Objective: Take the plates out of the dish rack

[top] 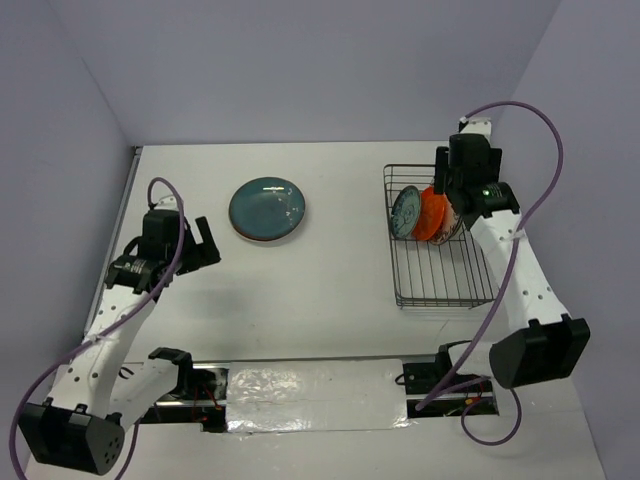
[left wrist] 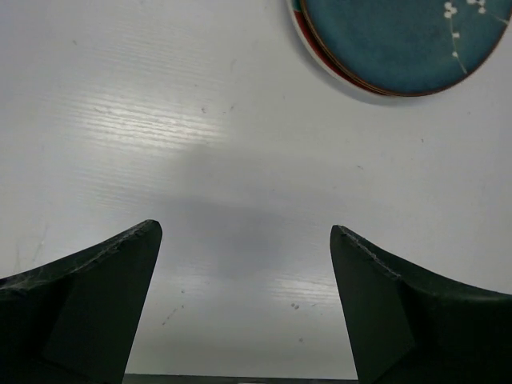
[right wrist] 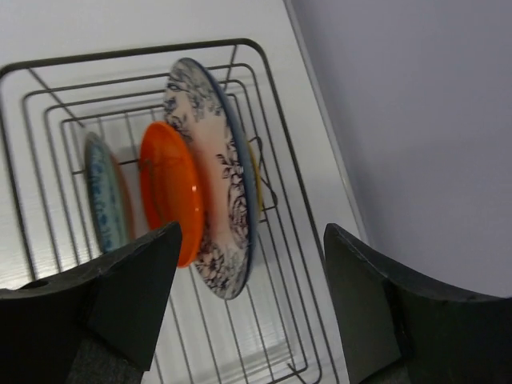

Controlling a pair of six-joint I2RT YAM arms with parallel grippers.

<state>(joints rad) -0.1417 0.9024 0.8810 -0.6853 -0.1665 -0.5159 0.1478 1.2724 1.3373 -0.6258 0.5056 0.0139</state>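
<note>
White-and-blue floral plate stands on edge at the right of the dish rack, just beside the orange plate; a small teal plate stands further left. My right pincer hovers above, jaws apart, holding nothing. I should straddle only the floral rim, pinch near its top, and lift straight up, sparing the orange neighbour. My left pincer hangs wide open near the flat teal stack.
</note>
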